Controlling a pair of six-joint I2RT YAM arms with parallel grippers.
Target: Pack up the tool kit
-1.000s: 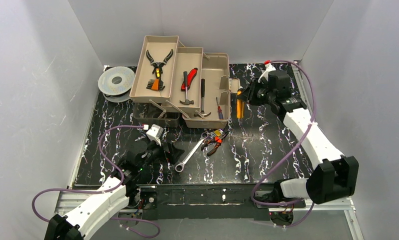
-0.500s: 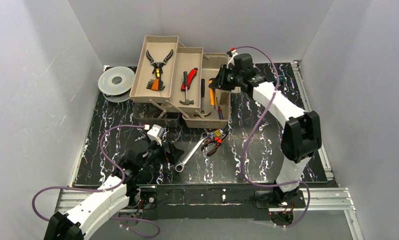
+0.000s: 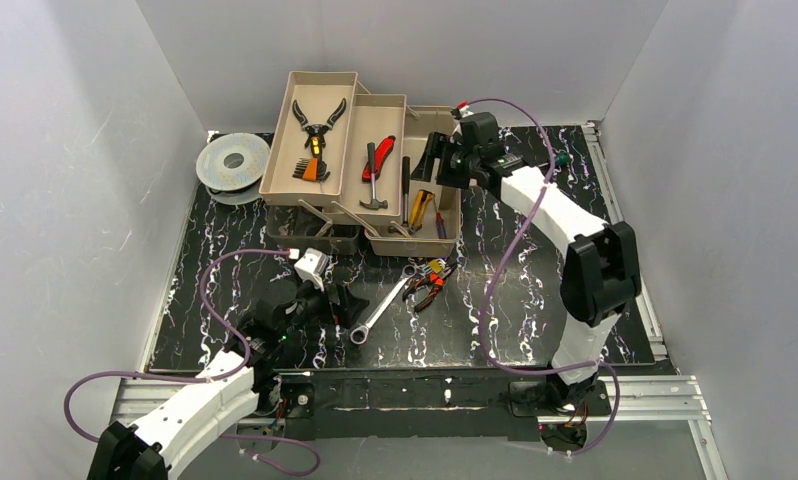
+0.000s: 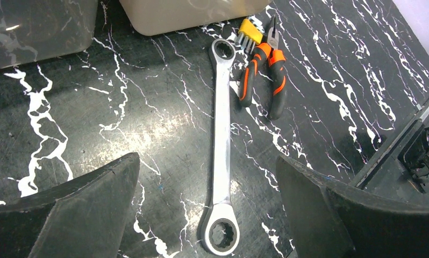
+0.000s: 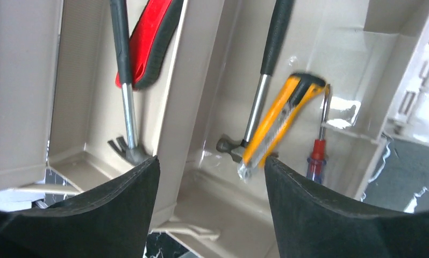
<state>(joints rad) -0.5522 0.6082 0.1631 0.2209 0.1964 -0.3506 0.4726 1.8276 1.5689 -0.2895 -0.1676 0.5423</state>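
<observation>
The big tan toolbox (image 3: 415, 244) sits at the back of the black table (image 3: 535, 300), folded wide open. Its two trays step up to the left, and its smoky lid (image 3: 297, 236) sits low in front of them. The far tray (image 3: 320, 88) holds black pliers (image 3: 317, 122) and a small orange tool I can't make out. The middle tray (image 3: 385, 110) holds a red knife (image 3: 379, 157) and a small hammer (image 3: 373, 190). In the deep part lie a longer hammer (image 5: 262, 75), a yellow knife (image 5: 281, 123) with its tip by that hammer's head, and a red-handled screwdriver (image 5: 316, 153).

The right claw (image 5: 211, 164) hangs over the deep part, spread wide, with nothing in it. The left claw (image 4: 206, 161) hangs low over the table in front of the box. It is as wide as it goes and holds nothing.

A silver wrench (image 4: 221, 145) lies flat on the table under the left claw, not touched. Orange pliers (image 4: 263, 75) lie just beside its top end, with a little yellow key set (image 4: 251, 38) touching them. Both are near the box's front wall.

A round grey wire spool (image 3: 233, 160) sits just beside the far tray, in the back left corner. The right arm reaches across the box's right end. Grey walls (image 3: 65, 150) close in three sides, and a metal rail (image 3: 395, 392) runs along the near edge. Bare table shows to the right of the box and down the left side.
</observation>
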